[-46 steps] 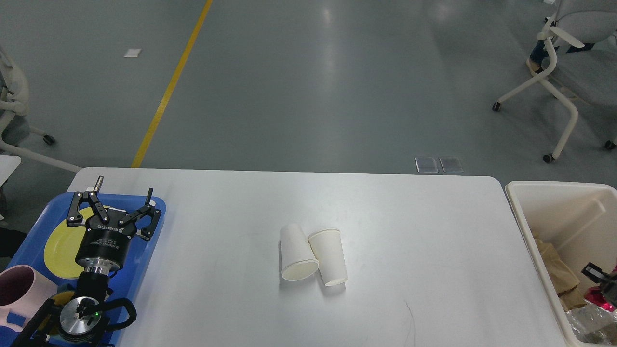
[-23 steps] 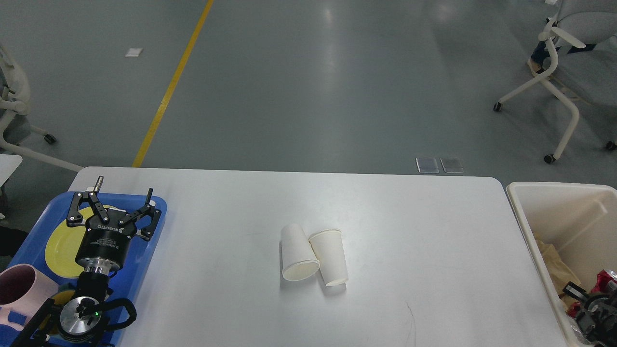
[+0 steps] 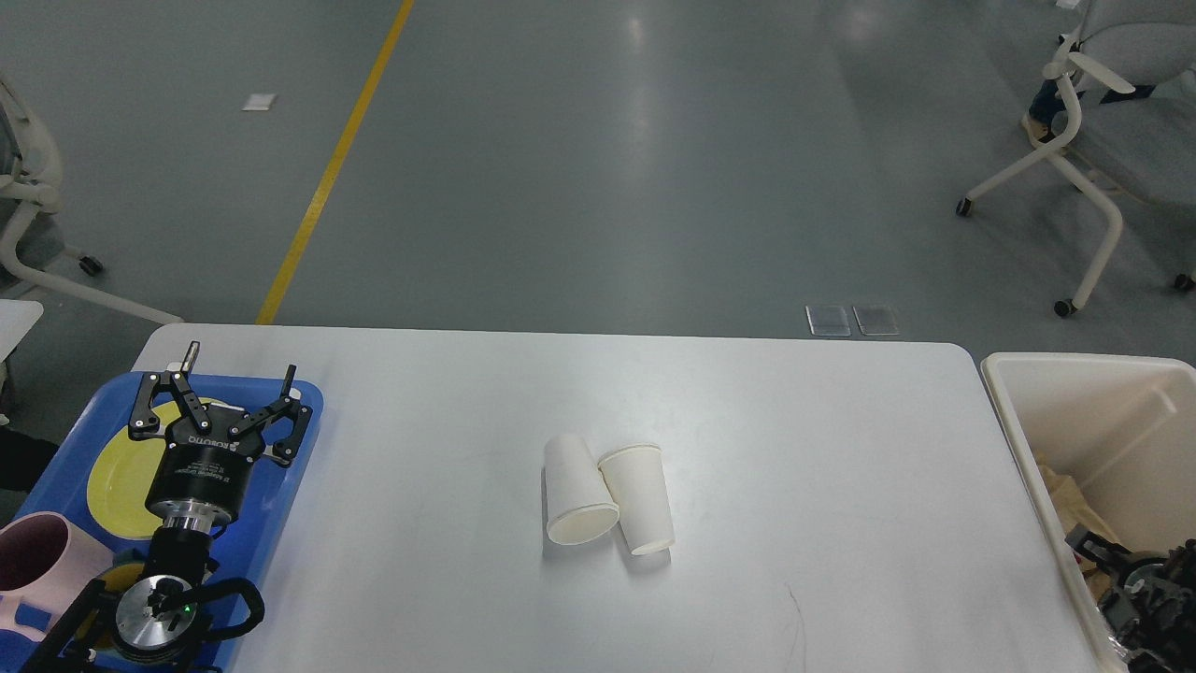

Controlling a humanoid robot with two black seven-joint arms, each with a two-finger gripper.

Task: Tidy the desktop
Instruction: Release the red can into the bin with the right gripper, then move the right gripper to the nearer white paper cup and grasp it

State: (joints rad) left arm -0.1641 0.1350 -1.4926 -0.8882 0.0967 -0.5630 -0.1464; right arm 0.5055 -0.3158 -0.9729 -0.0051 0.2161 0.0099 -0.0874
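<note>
Smooth white desktop bears two paper cups; left gripper jaws wide, right gripper unclear

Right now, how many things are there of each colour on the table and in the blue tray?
White: 2, the left paper cup and the right paper cup, lying touching on the desktop.
Yellow: 1, the plate in the blue tray.
Pink: 1, the mug in the tray.
Total: 4.
</note>
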